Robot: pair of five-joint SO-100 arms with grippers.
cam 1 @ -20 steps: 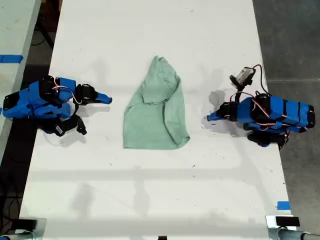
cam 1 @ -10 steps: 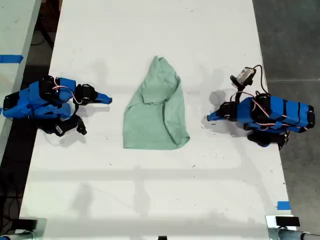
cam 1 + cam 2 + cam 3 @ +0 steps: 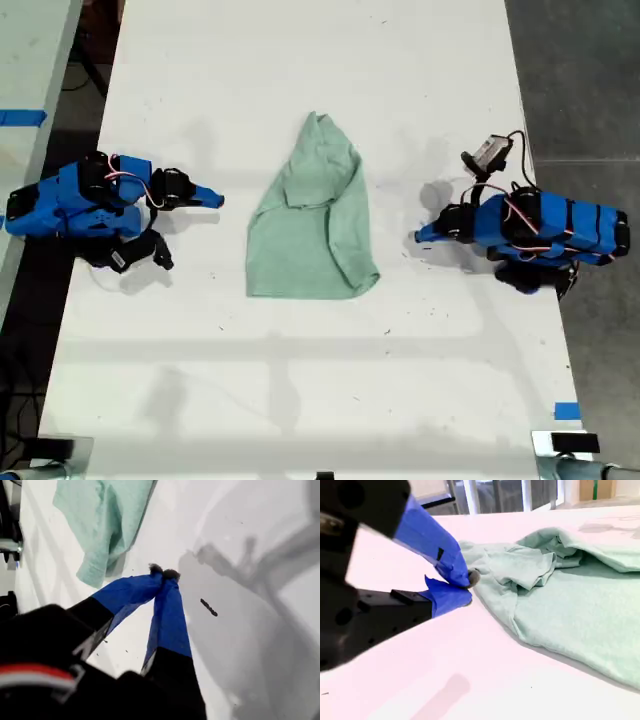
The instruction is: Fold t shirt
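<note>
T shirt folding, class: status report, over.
My first gripper shut, empty. My second gripper shut, empty. T shirt partly folded, flat between the arms, untouched. Nothing in the way.

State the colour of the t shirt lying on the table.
The t shirt is plain pale mint green, clearest in the exterior view.

A long white worktop (image 3: 300, 400) fills the exterior view, flanked by dark grey floor (image 3: 580, 80). Blue tape (image 3: 566, 411) marks its edge at the exterior view's right. Beyond, pale uprights (image 3: 470, 495), possibly window frames, stand blurred.
</note>
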